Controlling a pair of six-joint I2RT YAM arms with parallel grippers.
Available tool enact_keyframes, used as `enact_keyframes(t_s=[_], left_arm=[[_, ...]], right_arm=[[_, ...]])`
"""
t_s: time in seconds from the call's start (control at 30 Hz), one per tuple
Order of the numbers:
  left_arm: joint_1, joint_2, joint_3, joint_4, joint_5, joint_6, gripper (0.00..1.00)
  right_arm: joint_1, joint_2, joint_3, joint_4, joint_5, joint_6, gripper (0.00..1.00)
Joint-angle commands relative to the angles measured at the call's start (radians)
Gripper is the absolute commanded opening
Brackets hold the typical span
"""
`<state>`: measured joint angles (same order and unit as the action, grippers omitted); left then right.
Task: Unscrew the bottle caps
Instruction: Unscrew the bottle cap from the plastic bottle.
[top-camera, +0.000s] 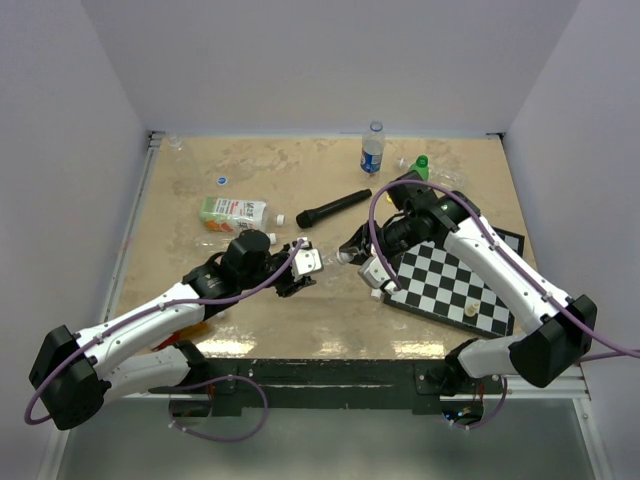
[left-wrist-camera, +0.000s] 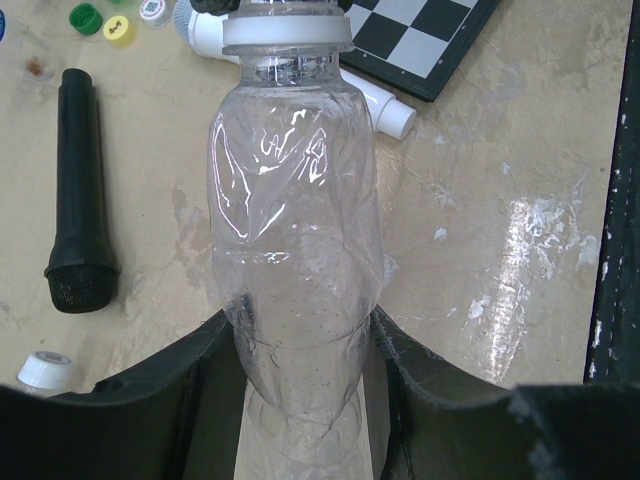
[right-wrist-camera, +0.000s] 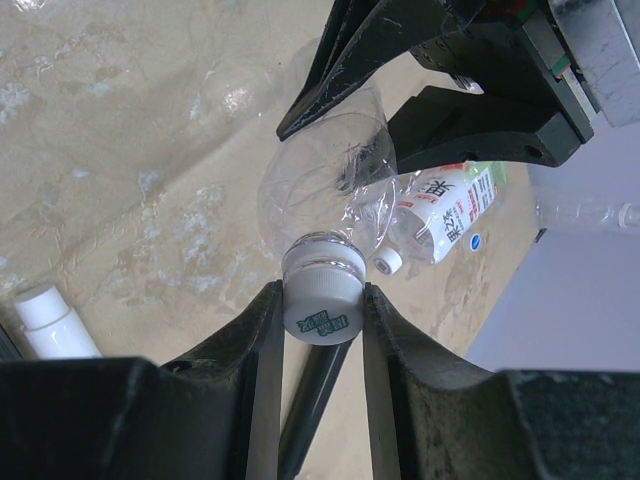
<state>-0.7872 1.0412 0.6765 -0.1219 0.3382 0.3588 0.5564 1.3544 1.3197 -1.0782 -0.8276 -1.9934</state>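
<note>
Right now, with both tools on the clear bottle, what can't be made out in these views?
Right wrist: sides of the white cap are covered by fingers of the right tool; its print is blurred.
Left wrist: base of the clear bottle is cut off by the bottom edge, between fingers of the left tool.
Top view: the piece on the chessboard is too small to identify.

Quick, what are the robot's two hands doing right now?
Left gripper: shut on the clear bottle.
Right gripper: shut on that bottle's white cap.
</note>
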Motion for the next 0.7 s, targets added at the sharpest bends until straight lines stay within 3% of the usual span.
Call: enact_keyframes(t_s=[0.0, 0.1, 0.3, 0.33, 0.37, 0.4, 0.67], left_arm=[[0.008, -0.006, 0.009, -0.041, -0.019, -0.006, 0.0], [0.009, -0.007, 0.011, -0.042, -0.019, -0.006, 0.0], [0.008, -0.01, 0.011, -0.042, -0.019, -0.007, 0.0], [0.008, -0.01, 0.012, -0.042, -0.021, -0.006, 0.0], [0.008, -0.012, 0.009, -0.042, -0.021, -0.007, 0.0], [0.008, -0.012, 0.012, -0.042, -0.021, -0.006, 0.0], [0.008, -0.013, 0.011, -0.044, -0.022, -0.007, 0.0]], right_arm=[[-0.026, -0.046, -0.007, -0.06, 0.048, -0.209, 0.04], [-0.032, -0.049, -0.013, -0.065, 0.035, -0.209, 0.12], [-0.039, -0.058, -0.017, -0.072, 0.021, -0.194, 0.52], [-0.042, -0.061, -0.019, -0.072, 0.016, -0.186, 0.6], [-0.049, -0.066, -0.02, -0.072, 0.013, -0.18, 0.76], [-0.053, -0.072, -0.022, -0.072, 0.004, -0.174, 0.98], [-0.139, -0.15, -0.076, -0.074, -0.06, -0.128, 0.98]])
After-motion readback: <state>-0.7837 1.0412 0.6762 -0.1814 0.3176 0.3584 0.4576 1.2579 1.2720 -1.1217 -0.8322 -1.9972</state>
